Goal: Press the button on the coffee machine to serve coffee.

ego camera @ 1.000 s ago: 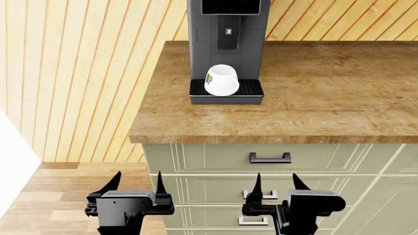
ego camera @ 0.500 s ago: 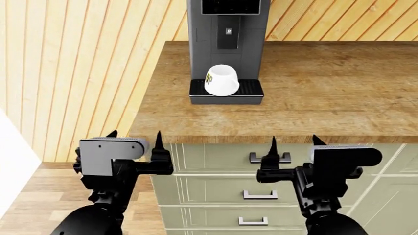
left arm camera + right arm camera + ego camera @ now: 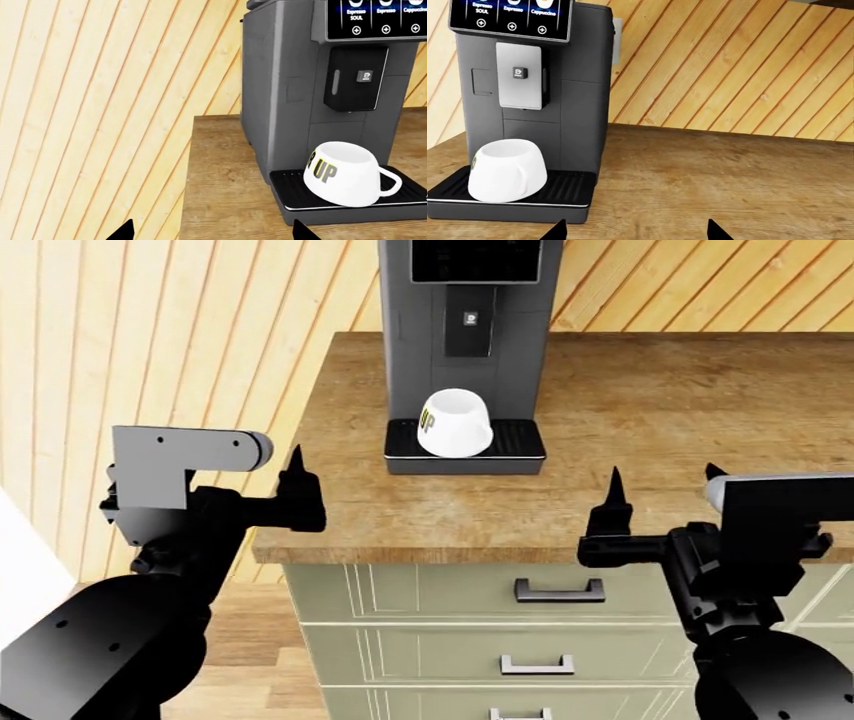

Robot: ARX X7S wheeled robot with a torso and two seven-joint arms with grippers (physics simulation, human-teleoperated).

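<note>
Both hands, left hand (image 3: 254,490) and right hand (image 3: 663,500), gape wide before the coffee machine (image 3: 461,330).

The head view looks forward and steeply down from above both arms, taking in the wooden surface (image 3: 667,430), the cabinet drawers beneath it and the plank wall behind, with the coffee machine (image 3: 461,330) far off at top centre. The left wrist view sits low and much nearer, facing the coffee machine (image 3: 293,100) from its left front, so the white mug (image 3: 347,172) shows its lettering. The right wrist view faces the same machine (image 3: 554,90) from the right front, equally low and near. All three share the machine, mug and drip tray.
</note>
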